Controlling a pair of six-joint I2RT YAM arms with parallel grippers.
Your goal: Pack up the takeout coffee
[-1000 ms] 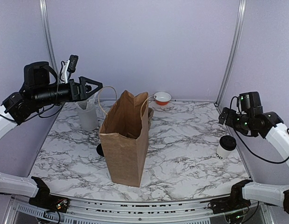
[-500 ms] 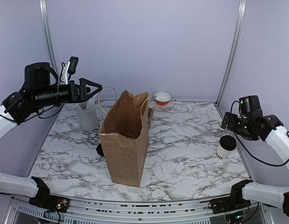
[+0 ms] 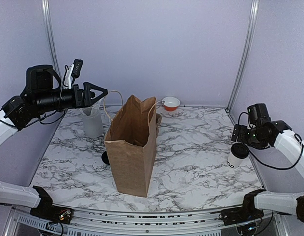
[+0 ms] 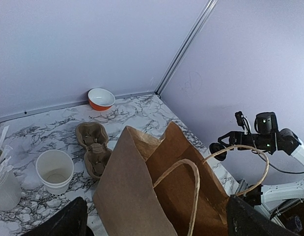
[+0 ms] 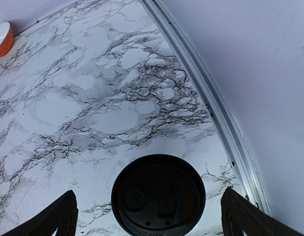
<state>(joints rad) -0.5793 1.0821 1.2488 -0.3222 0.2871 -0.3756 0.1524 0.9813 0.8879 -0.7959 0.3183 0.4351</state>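
Right claw lower now, spread wide over the black lid of the white, dark-lettered takeout coffee.

The top camera stands high at the near side of the bench and looks forward and down over all of it. The left wrist camera is high and looks past the left claw down on the paper bag just under it. The right wrist camera looks nearly straight down, close on the coffee cup right below the right claw. All three views share the orange bowl, far ahead of both claws.
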